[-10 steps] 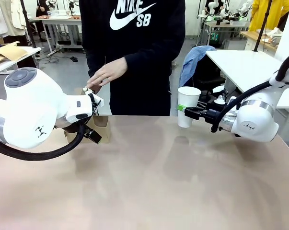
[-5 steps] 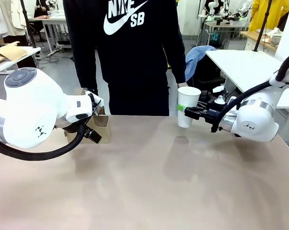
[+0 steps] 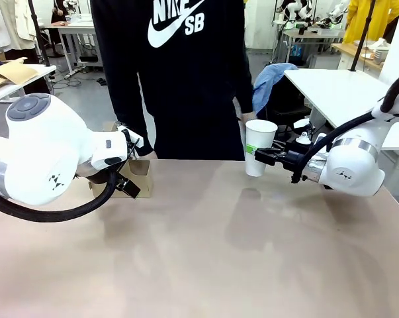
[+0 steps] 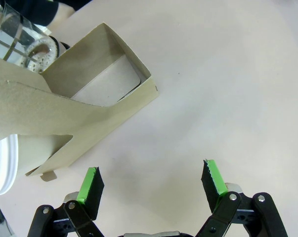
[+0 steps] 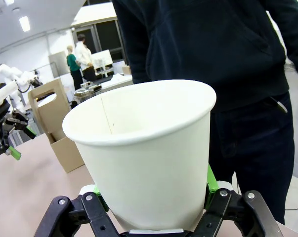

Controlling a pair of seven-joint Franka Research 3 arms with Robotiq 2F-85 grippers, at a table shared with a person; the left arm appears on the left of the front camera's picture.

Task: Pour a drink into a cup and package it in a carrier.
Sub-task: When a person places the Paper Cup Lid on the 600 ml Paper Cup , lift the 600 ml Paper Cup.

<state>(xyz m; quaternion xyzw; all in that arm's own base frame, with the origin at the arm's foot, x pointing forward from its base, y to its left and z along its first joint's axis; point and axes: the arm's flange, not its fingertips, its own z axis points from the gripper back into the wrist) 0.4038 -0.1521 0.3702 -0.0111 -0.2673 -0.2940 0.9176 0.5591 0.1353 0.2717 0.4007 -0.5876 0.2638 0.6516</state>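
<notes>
Two white robot arms work at one table [image 3: 206, 252]: one left arm [image 3: 47, 156] and one right arm [image 3: 348, 165]. Each bears one gripper, making two: the left gripper [image 4: 151, 177] and the right gripper [image 5: 156, 192]. There is one tall white paper cup [image 3: 259, 147], one brown cardboard carrier [image 4: 97, 94], one clear glass jug [image 4: 15, 37] and one white round rim [image 4: 3, 165], too cropped to name. One person [image 3: 179, 79] stands at the table's far side, and two more people [image 5: 72, 61] stand far off.

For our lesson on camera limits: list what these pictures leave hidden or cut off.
Inside of the cup: front view, its own paper wall hides it; right wrist view shows some inner wall but not the bottom.
The carrier: front view, mostly behind the left arm.
The glass jug: left wrist view, cut by the top-left corner; contents unclear.
</notes>
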